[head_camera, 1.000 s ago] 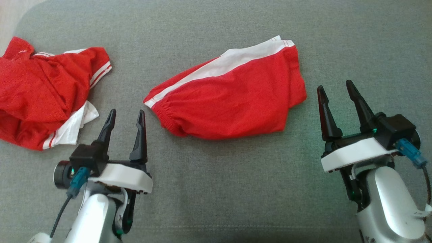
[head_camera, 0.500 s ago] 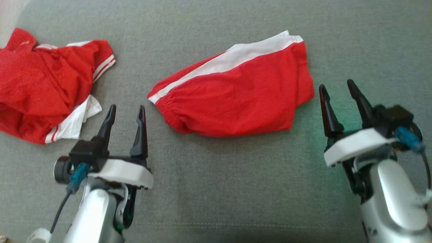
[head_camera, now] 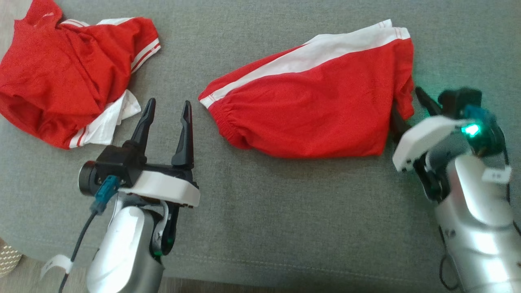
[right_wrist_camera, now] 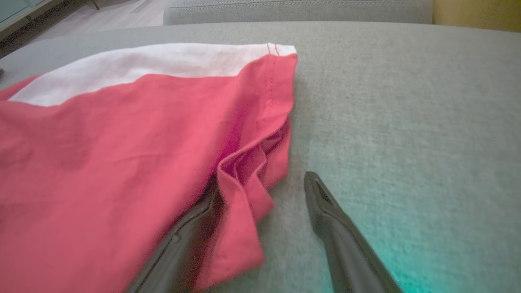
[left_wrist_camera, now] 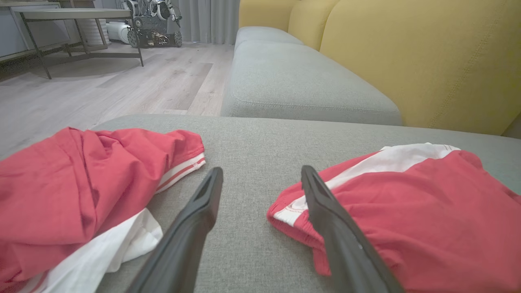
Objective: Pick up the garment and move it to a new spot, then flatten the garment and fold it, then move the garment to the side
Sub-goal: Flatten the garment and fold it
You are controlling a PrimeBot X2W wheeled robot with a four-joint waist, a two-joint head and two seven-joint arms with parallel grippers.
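Red shorts (head_camera: 309, 110) could unfold if the wide-open right claw (right_wrist_camera: 262, 179), straddling their hem, pinches only the top layer.

Shorts (head_camera: 309, 110) lie on seat (head_camera: 285, 211), right of centre. Other garment (head_camera: 61, 81) at seat's left end, well apart. Left gripper (head_camera: 169, 101) between the two. Right gripper (right_wrist_camera: 260, 179) at shorts' right edge: inner finger apparently under the hem fold, outer finger beside it.
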